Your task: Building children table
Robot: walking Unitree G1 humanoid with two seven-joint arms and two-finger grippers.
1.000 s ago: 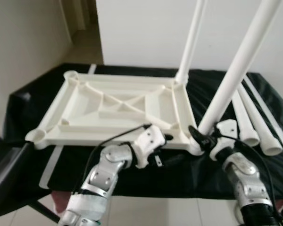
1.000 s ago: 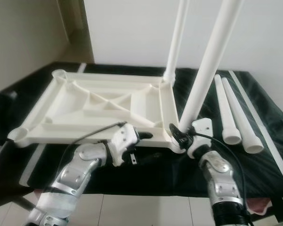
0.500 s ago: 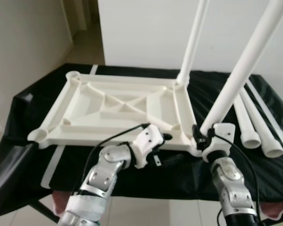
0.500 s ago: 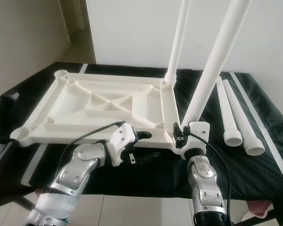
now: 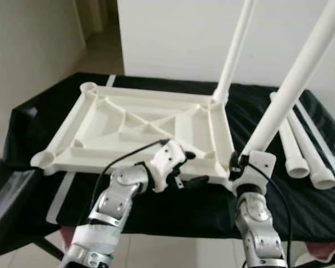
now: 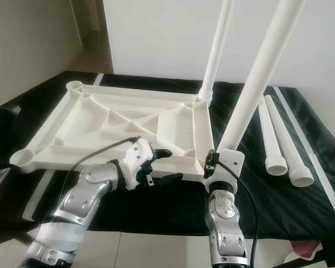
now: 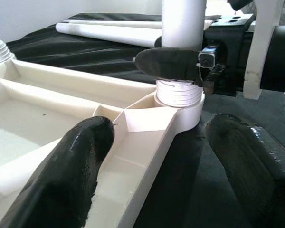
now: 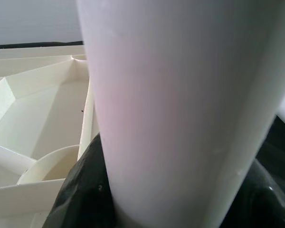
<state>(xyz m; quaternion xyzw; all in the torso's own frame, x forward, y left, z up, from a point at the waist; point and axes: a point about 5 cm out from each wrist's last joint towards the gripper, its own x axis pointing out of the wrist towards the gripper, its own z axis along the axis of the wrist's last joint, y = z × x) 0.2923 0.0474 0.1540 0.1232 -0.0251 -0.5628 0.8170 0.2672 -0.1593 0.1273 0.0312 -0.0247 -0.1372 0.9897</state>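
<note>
Two grippers at work on the near right corner. Right gripper is closed around the base of a leg, fingers clamped just above the threaded end, which sits in the corner socket of the upturned tabletop. Left gripper stands wide open, holding nothing; one finger is over the tabletop's near rim, the other over the black cloth beside it.

A second leg already stands in the far right socket. Two loose legs lie on the cloth to the right, well apart from the tabletop. Both left sockets are unfilled.

Step in hand, as I judge it: screwing this leg home. It stands about upright; it can likely be turned as it is. The left gripper would do well to close on the rim and steady the tabletop against the twist.

No brand, label or writing readable anywhere.
</note>
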